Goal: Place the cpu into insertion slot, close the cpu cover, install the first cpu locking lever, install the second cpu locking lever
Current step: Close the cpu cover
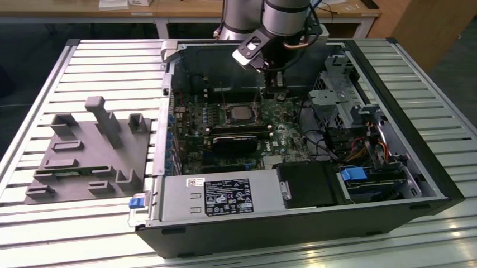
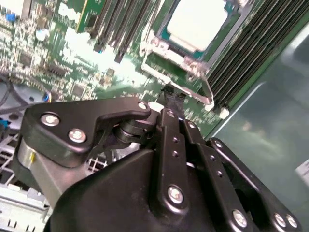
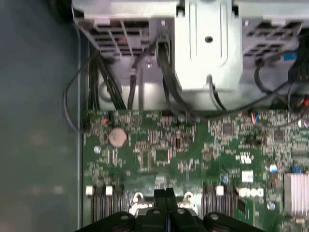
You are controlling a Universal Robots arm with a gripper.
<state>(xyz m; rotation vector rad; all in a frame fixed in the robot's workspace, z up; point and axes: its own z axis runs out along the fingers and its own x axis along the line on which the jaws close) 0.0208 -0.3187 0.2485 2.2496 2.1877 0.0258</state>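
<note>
**Claw at the edge of the processor socket**

One arm [image 1: 277, 14] extended from the far side into an open computer case [image 1: 298, 237] laid flat on a slatted table [image 1: 97, 72]. One claw [image 1: 273, 92], fingertips pressed together, low over the green board [image 1: 287, 137] and just beside the edge of the socket [image 2: 195, 87]; contact with it not discernible. One cpu [image 1: 240, 113] seated in the socket near the board's middle. One cover [image 2: 166, 50] lying flat around it, the pale metal top visible through the window.

Surroundings, exterior view:
- one black card [image 1: 234, 142] just on the near side of the socket
- one metal drive cage [image 1: 339, 92] and a tangle of cables [image 1: 328, 146] toward the exterior view's right of the claw
- one labelled power supply [image 1: 216, 195] along the near wall
- one grey moulded fixture [image 1: 89, 156] outside the case, toward the exterior view's left, well apart from the work

Second wrist view: close look at the cpu [image 2: 198, 21] and its silvery frame. Long dark memory slots [image 2: 251, 53] flanking the socket on two sides. Black linkage of the claw [image 2: 172, 99] across the foreground.

First wrist view: claw [image 3: 165, 194] tips side by side over the board. Beyond them one round coin cell [image 3: 117, 137] and one finned silver heatsink [image 3: 295, 193]. Drive cage [image 3: 207, 43] farther off, with black cables hanging before it.
</note>
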